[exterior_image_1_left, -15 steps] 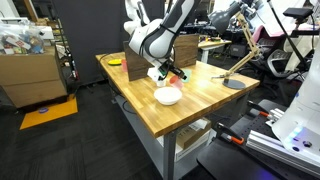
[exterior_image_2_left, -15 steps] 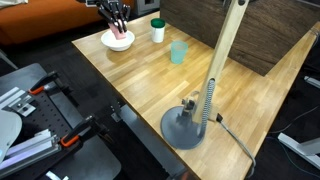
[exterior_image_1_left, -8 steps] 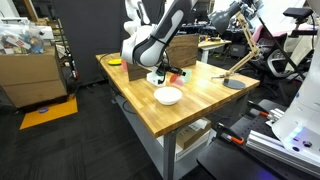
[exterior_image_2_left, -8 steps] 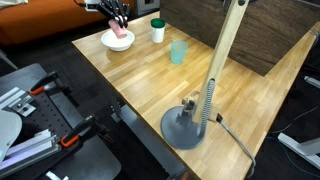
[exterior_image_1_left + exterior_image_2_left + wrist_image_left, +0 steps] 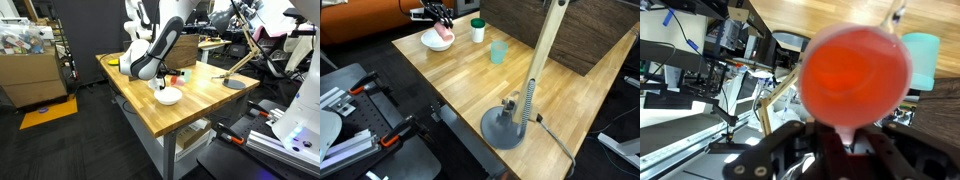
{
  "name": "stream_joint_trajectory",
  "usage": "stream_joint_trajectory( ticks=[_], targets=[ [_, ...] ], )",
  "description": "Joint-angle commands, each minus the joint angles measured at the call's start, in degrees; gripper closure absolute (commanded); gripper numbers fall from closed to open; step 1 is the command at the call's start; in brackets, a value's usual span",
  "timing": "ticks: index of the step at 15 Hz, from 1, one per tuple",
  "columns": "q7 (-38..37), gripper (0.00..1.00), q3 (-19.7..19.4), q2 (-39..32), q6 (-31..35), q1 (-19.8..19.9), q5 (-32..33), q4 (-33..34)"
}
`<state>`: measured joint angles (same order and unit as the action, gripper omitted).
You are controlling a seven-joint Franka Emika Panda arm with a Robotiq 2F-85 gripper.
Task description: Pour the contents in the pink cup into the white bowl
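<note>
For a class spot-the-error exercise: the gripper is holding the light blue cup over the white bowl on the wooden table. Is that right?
No. The gripper is holding the pink cup, not the light blue one, over the white bowl on the wooden table, as an exterior view shows. The light blue cup stands apart from the bowl.

We record 1 wooden table carrying the following items. The white bowl rests directly beneath the jaws. The green cup stands near the jaws to one side. The light blue cup stands farther out, past it. The lamp base sits well apart from the jaws.
</note>
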<state>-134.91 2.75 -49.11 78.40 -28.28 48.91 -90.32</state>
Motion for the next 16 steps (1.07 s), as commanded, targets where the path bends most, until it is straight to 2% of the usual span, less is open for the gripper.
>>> stream_joint_trajectory(
  ticks=[1, 6, 16],
  targets=[
    [3.28, 0.96, 0.36, -3.01, -5.35, -0.86, 3.58, 4.44],
    [5.73, 0.96, 0.67, -4.94, -7.77, -1.46, 6.78, 6.96],
    [7.10, 0.96, 1.16, -6.68, -9.67, -1.62, 7.59, 8.50]
  ],
)
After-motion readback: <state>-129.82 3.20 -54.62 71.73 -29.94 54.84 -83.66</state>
